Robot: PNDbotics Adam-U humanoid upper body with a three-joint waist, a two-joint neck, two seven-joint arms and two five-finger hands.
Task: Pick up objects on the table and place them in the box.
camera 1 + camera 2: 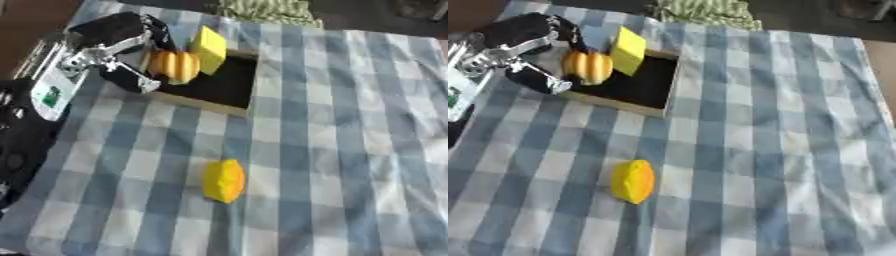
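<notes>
A shallow box point(203, 104) with a wooden rim and a black inside lies at the far left of the checked cloth. My left hand point(112, 41) reaches in from the left over the box's left edge. Its fingers and thumb are curled round a ribbed orange-brown bread roll point(176, 65), which is at the box's left end. Just behind it a yellow block point(209, 46) stands tilted inside the box. A yellow lemon-shaped object point(633, 181) lies alone on the cloth nearer to me. My right hand shows in neither view.
A blue and white checked tablecloth point(350, 150) covers the table. A green striped cloth point(262, 10) lies bunched at the far edge. My black forearm and body point(22, 145) fill the left edge.
</notes>
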